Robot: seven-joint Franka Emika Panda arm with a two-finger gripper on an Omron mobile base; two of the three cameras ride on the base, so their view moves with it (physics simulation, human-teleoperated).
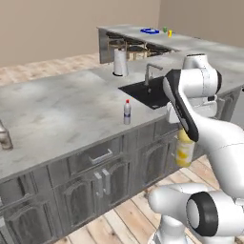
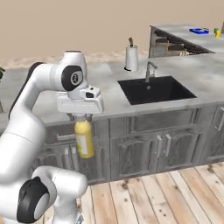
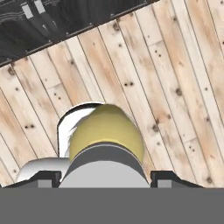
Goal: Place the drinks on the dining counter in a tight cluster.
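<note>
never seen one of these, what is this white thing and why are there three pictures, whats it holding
It is a white robot arm on a base that can drive, in a computer-drawn kitchen. Two pictures come from cameras on the base, behind the arm to its left and right. The third comes from a camera on the hand, looking down past the fingers at the wooden floor.

The gripper is shut on a yellow bottle, held by its top and hanging in front of the grey cabinets, off the counter.

On that counter stand a slim bottle with a red cap, a paper towel roll and a sink. Another bottle stands at the far left edge.
</note>
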